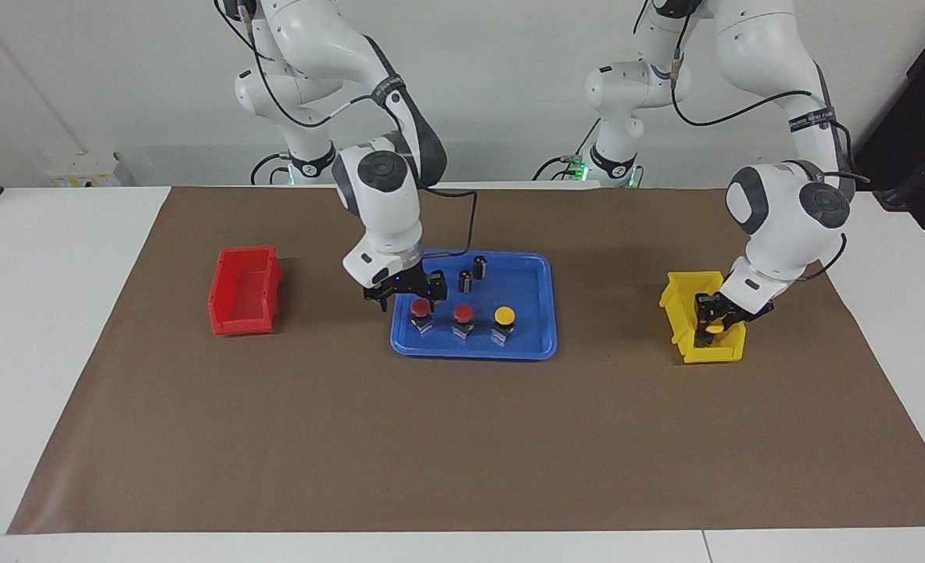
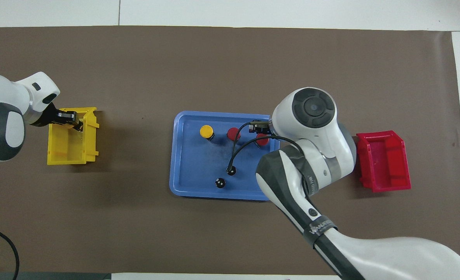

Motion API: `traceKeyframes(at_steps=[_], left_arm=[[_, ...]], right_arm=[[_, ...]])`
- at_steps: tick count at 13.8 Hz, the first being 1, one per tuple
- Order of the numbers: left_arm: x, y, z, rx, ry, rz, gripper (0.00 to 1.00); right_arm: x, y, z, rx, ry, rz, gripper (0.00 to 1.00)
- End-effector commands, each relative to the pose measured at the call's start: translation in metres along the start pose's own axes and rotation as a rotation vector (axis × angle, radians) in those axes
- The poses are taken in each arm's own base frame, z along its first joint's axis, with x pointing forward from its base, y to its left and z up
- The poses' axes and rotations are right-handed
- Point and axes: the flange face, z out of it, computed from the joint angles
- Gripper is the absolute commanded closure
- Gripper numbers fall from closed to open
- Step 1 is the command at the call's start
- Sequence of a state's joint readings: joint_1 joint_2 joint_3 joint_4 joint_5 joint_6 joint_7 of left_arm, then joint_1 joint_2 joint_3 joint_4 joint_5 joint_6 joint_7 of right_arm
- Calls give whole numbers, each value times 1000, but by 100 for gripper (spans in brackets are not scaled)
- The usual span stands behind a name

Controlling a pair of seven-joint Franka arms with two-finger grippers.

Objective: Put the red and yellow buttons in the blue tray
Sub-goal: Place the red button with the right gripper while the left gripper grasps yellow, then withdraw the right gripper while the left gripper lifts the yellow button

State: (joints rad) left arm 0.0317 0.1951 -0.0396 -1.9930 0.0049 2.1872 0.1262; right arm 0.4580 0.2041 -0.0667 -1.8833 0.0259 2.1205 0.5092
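The blue tray lies mid-table and also shows in the overhead view. In it, in a row, stand two red buttons and one yellow button. My right gripper hovers open just above the red button nearest the right arm's end, apart from it. My left gripper is down in the yellow bin, shut on the second yellow button. In the overhead view the buttons show beside the right gripper.
Two capless dark cylinders stand in the tray, nearer to the robots than the buttons. A red bin sits toward the right arm's end. A brown mat covers the table.
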Motion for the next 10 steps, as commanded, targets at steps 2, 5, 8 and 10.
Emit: traceKeyframes(at_steps=[2, 5, 8, 10], left_arm=[[5, -3, -23, -8, -12, -21, 99], [11, 1, -69, -15, -77, -28, 99], [20, 50, -105, -6, -107, -110, 99], [20, 113, -96, 6, -81, -200, 99]], right_arm=[[27, 93, -95, -31, -76, 99, 0], [17, 176, -161, -22, -98, 89, 0], [13, 248, -197, -11, -126, 26, 0], [19, 280, -215, -8, -118, -16, 0]])
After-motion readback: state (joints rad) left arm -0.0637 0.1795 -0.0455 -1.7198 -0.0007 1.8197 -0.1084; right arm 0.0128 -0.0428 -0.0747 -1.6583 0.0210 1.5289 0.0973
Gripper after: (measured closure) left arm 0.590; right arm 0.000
